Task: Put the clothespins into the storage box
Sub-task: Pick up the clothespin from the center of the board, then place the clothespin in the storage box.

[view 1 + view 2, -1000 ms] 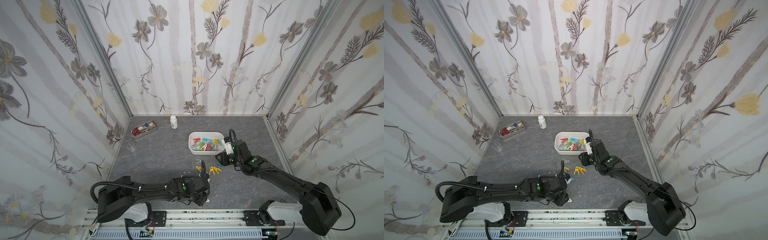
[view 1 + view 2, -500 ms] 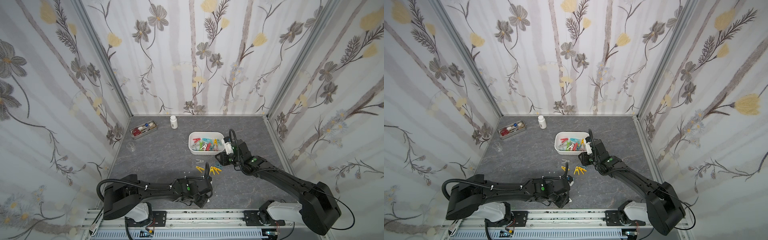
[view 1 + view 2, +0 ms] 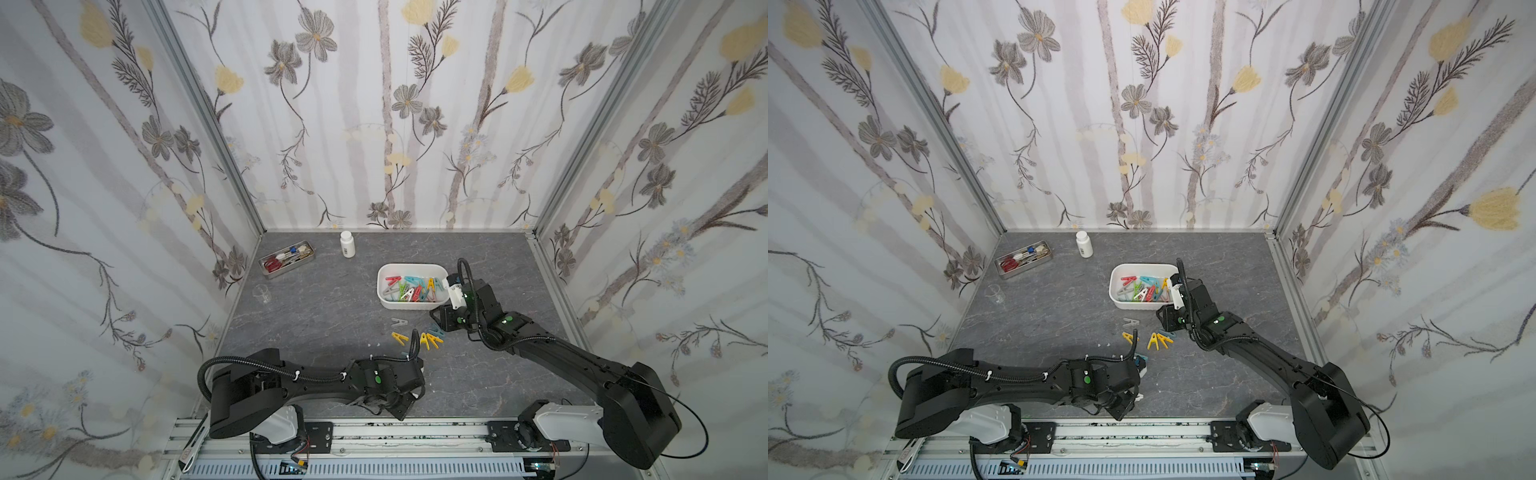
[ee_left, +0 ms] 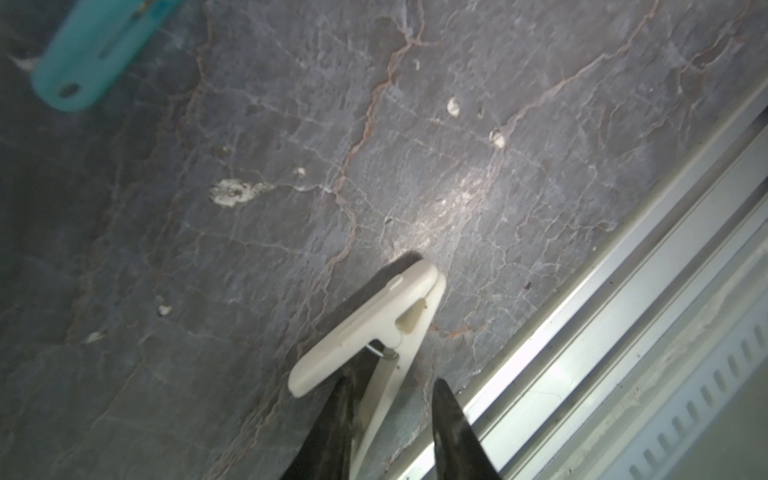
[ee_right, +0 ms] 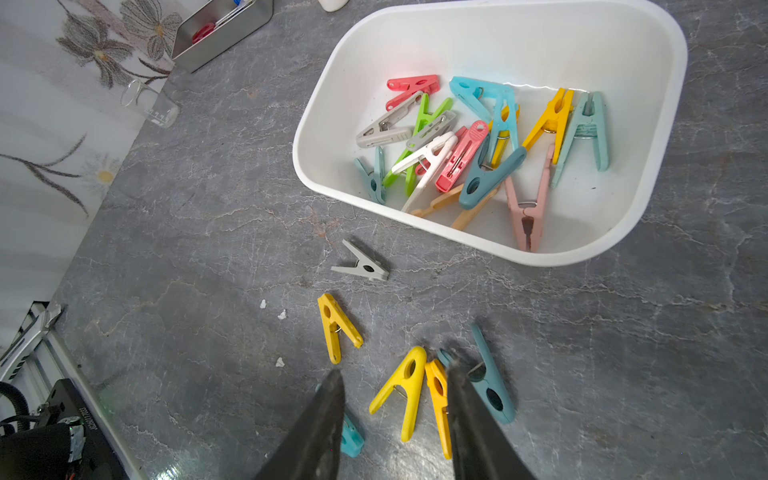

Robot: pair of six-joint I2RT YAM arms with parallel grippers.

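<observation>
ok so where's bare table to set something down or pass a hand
Bare table lies between the beaker and the white box, and behind the box toward the back right corner. Crowded: the loose clothespins before the box, at the right gripper.

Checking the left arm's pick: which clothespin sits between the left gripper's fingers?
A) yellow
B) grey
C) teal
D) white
D: in the left wrist view, one leg of the white clothespin lies between the fingers of the left gripper, while the teal clothespin lies apart on the table.
</observation>
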